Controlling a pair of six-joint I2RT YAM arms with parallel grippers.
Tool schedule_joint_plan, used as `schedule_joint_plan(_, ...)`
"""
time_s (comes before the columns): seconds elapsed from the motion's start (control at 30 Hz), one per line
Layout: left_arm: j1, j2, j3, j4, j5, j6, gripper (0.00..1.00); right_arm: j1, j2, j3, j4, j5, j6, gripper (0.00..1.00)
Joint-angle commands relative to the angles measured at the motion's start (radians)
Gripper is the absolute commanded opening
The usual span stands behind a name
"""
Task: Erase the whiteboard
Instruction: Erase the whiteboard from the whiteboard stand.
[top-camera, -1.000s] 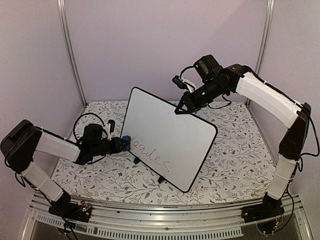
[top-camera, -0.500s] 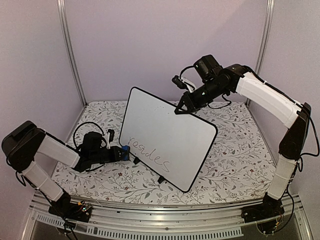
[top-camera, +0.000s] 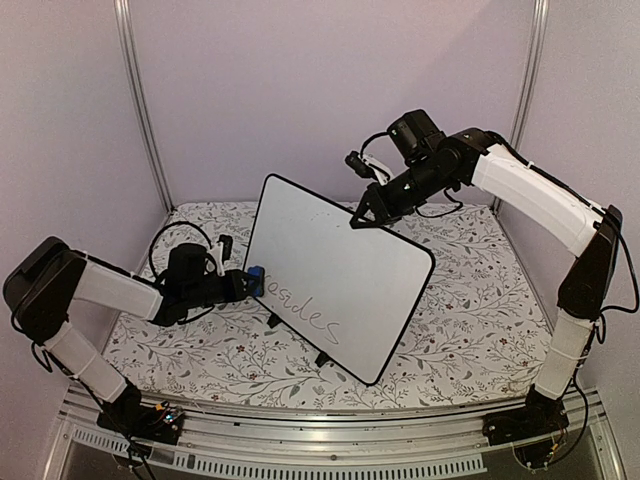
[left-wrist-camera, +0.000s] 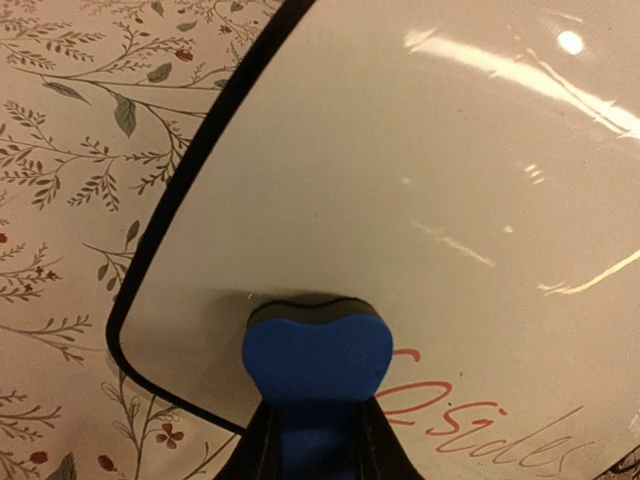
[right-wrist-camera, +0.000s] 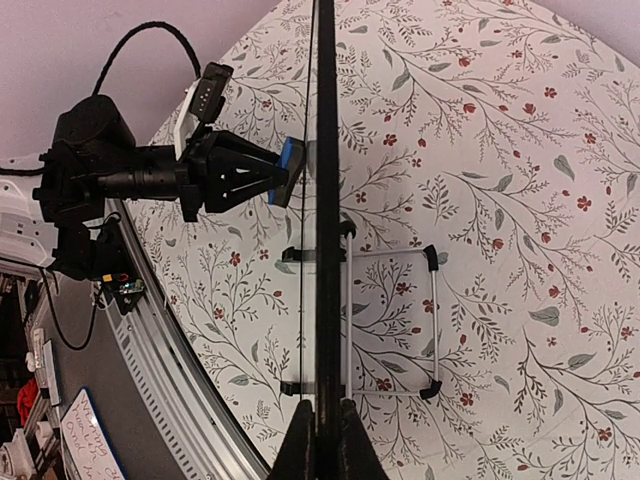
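The whiteboard (top-camera: 340, 275) stands upright on small black feet, tilted across the flowered table, with handwriting low on its face (left-wrist-camera: 480, 420). My left gripper (top-camera: 243, 284) is shut on a blue eraser block (left-wrist-camera: 316, 360), whose dark felt face presses the board near its lower left corner, just left of the writing. Up top, my right gripper (top-camera: 359, 217) is shut on the whiteboard's upper rim. In the right wrist view the board appears edge-on (right-wrist-camera: 326, 250), with the right gripper (right-wrist-camera: 326, 425) clamped on its black rim and the eraser (right-wrist-camera: 291, 170) touching its left face.
A flowered cloth (top-camera: 470, 300) covers the table. A wire stand (right-wrist-camera: 432, 320) props the board from behind. Lilac walls and metal posts (top-camera: 140, 110) close in the back. A metal rail (top-camera: 330, 440) runs along the near edge.
The left gripper with the eraser dipped down and left half a second ago, then came back up against the board's lower left. The right arm and board stayed put.
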Motion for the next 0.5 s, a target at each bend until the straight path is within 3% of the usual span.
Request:
schedule_joint_plan(0.0,0.015,0.027,0.022,0.002,0.008,0.023,0.0,0.034,0.029,-0.019,-0.071,-0.032,-0.071,0.0)
schedule_joint_plan(0.47,0.015,0.054,-0.136,0.107,0.069,-0.055,0.0,0.034,0.027,-0.019,-0.071,-0.032,-0.071,0.0)
